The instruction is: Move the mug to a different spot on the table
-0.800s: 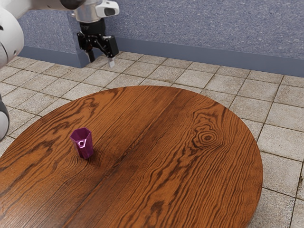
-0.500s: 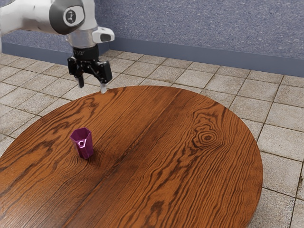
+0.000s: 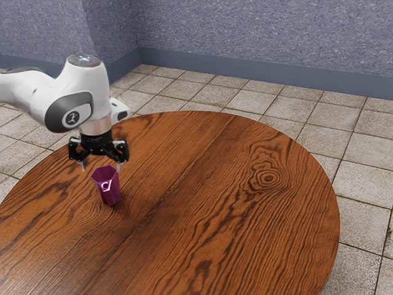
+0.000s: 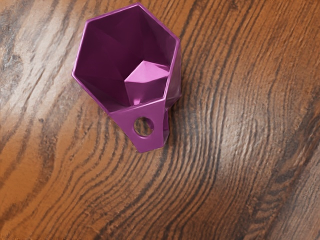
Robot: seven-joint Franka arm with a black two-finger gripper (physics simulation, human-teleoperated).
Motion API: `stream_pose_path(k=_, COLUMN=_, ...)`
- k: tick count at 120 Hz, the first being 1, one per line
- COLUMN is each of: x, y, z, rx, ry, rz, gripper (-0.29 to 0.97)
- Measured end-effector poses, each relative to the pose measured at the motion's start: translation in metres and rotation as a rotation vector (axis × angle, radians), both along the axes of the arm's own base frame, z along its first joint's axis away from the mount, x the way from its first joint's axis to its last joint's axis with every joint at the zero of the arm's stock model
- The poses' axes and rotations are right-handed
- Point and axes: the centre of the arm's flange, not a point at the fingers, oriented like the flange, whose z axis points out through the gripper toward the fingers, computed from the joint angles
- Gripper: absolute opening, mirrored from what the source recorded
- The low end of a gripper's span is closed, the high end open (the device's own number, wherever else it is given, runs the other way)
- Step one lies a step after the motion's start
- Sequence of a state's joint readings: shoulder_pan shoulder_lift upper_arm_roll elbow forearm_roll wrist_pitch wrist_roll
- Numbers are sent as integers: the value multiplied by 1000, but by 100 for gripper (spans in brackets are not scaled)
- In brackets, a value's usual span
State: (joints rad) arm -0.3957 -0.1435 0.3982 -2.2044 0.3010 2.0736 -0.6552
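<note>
A small purple mug [image 3: 107, 185] with a faceted, hexagonal rim stands upright on the round wooden table [image 3: 202, 203], toward the exterior view's left. Its flat handle with a round hole faces the camera. My black gripper [image 3: 99, 163] hangs open just above the mug's rim, one finger on each side, touching nothing. Seen from above through the wrist camera, the mug [image 4: 127, 70] is empty and its handle [image 4: 145, 128] juts out over the wood grain.
The table's curved edge runs close behind the gripper and along the exterior view's right. Grey floor tiles [image 3: 258, 98] and a blue-grey wall [image 3: 264, 31] lie beyond. My white arm [image 3: 55, 101] reaches in from the exterior view's left.
My arm has swung down and toward the exterior view's left, from high above the table's far edge to just over the mug. The mug has stayed in place.
</note>
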Motion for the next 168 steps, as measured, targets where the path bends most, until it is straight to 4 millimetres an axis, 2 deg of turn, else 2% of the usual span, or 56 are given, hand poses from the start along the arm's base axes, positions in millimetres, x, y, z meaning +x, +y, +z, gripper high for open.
stream_pose_path(k=9, x=-5, y=14, z=-23, rx=-1, ry=-21, rz=90, gripper=68)
stream_pose_path(k=24, x=0, y=27, z=-62, rx=16, ry=-43, rz=216, gripper=68)
stream_pose_path(k=38, x=13, y=28, z=-92, rx=36, ry=-76, rz=288, gripper=68)
stream_pose_path(k=58, x=26, y=22, z=-117, rx=42, ry=-134, rz=359, gripper=68)
stream_pose_path(k=72, x=36, y=29, z=-130, rx=49, ry=-171, rz=414, gripper=68)
stream_pose_path(k=97, x=41, y=54, z=-148, rx=87, ry=-204, rz=488, gripper=68)
stream_pose_path(k=112, x=50, y=54, z=-160, rx=115, ry=-219, rz=480, gripper=68)
stream_pose_path(k=131, x=51, y=59, z=-169, rx=122, ry=-226, rz=501, gripper=68)
stream_pose_path(k=168, x=52, y=58, z=-167, rx=111, ry=-247, rz=529, gripper=60)
